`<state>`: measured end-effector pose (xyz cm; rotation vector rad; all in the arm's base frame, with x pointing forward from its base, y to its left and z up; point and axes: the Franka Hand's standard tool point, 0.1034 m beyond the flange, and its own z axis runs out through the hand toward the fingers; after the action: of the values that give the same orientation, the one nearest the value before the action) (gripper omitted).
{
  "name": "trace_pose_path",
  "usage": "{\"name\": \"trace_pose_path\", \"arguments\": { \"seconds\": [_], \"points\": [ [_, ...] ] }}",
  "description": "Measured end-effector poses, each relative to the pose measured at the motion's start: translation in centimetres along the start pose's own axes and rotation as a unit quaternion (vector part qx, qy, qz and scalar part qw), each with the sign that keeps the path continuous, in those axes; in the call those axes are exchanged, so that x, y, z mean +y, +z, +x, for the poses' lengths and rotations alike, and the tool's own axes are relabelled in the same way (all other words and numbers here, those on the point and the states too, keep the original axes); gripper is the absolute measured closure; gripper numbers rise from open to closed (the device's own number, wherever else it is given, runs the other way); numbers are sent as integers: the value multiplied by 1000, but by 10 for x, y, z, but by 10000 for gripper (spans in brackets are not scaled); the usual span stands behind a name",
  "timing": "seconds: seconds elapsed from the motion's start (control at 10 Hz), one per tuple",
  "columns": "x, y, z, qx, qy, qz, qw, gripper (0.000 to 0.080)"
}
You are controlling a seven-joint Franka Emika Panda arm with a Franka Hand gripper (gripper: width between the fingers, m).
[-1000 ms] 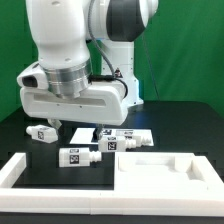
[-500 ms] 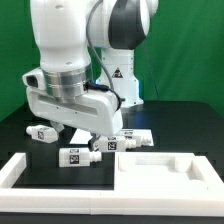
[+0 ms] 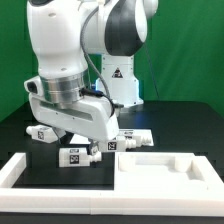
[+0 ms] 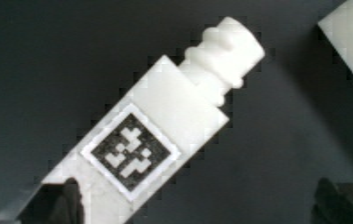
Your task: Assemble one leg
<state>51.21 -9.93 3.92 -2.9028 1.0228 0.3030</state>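
Observation:
Several white legs with black-and-white tags lie on the black table in the exterior view: one at the left (image 3: 40, 131), one in front (image 3: 76, 156), and two to the right (image 3: 115, 146) (image 3: 136, 135). My gripper (image 3: 86, 136) hangs low over the middle of this group, its hand hiding the table below it. In the wrist view one leg (image 4: 155, 135) lies slanted just ahead of my gripper (image 4: 196, 207), with its cylindrical end (image 4: 226, 52) pointing away. The dark fingertips (image 4: 52, 205) stand wide apart, one by the leg's tag end. The gripper is open and empty.
A large white tray-like panel with raised rims (image 3: 160, 168) lies at the front right. A white L-shaped frame (image 3: 20, 172) runs along the front left edge. The robot's base (image 3: 122, 80) stands behind the legs against a green backdrop.
The arm has come down and tilted toward the group of legs over the last second. The hand now is closer to the front leg, which still shows. The legs have not moved.

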Motion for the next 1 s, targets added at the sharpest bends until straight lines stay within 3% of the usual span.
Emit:
{"name": "trace_pose_path", "arguments": {
  "seconds": [0.5, 0.8, 1.0],
  "points": [
    [27, 17, -13, -20, 88, -3, 996, 151],
    [15, 32, -10, 4, 76, -5, 997, 151],
    [15, 32, -10, 2, 73, -6, 997, 163]
  ]
}}
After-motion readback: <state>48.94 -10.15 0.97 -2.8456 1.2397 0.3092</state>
